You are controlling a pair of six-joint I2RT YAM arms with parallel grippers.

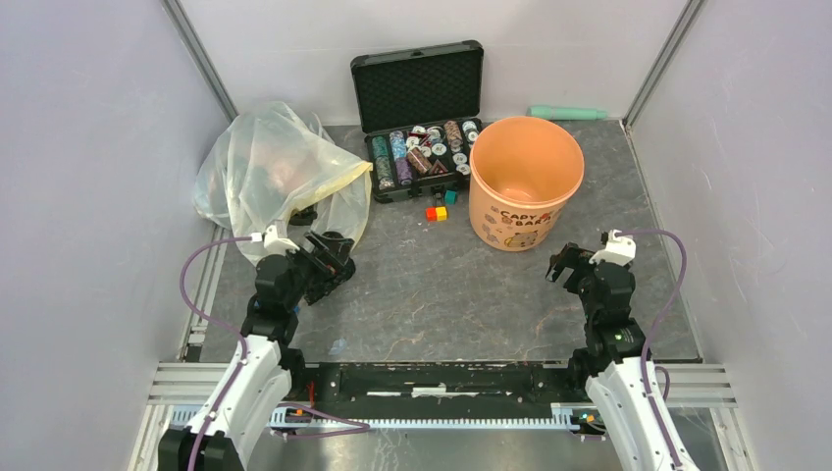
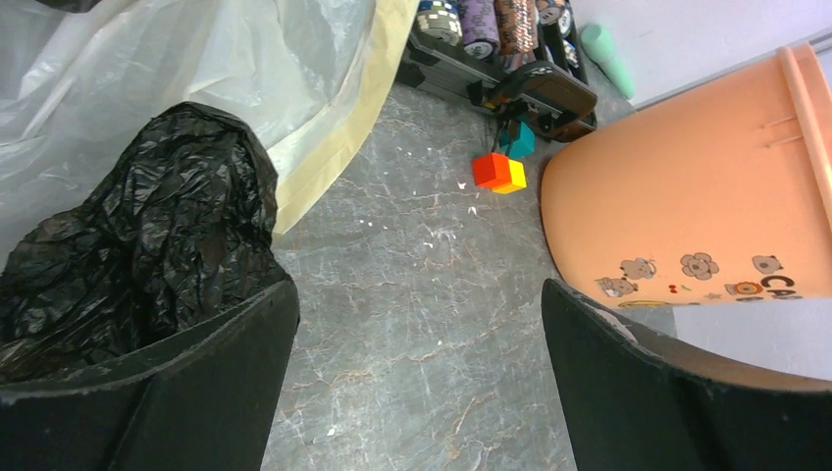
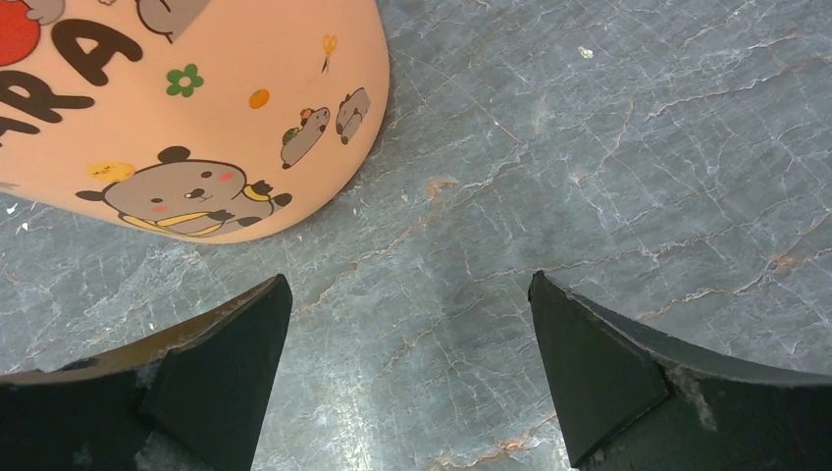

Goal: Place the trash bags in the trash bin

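Note:
The black crinkled trash bag (image 2: 147, 245) lies on the table against the clear bag's edge, just left of my left gripper's left finger (image 2: 196, 392) and outside the jaws. My left gripper (image 2: 417, 294) is open over bare table, with nothing between its fingers. From above it (image 1: 332, 259) sits at the front left, and the black bag is hard to tell apart from it there. The trash bin (image 1: 525, 182), a peach-orange bucket with cartoon print, stands upright at the back right and looks empty. My right gripper (image 3: 408, 285) is open and empty just in front of the bin (image 3: 196, 108).
A big translucent yellowish bag (image 1: 270, 167) lies at the back left. An open black case of chips (image 1: 417, 123) stands behind the middle, with small coloured cubes (image 1: 438, 211) in front of it. A green cylinder (image 1: 567, 113) lies by the back wall.

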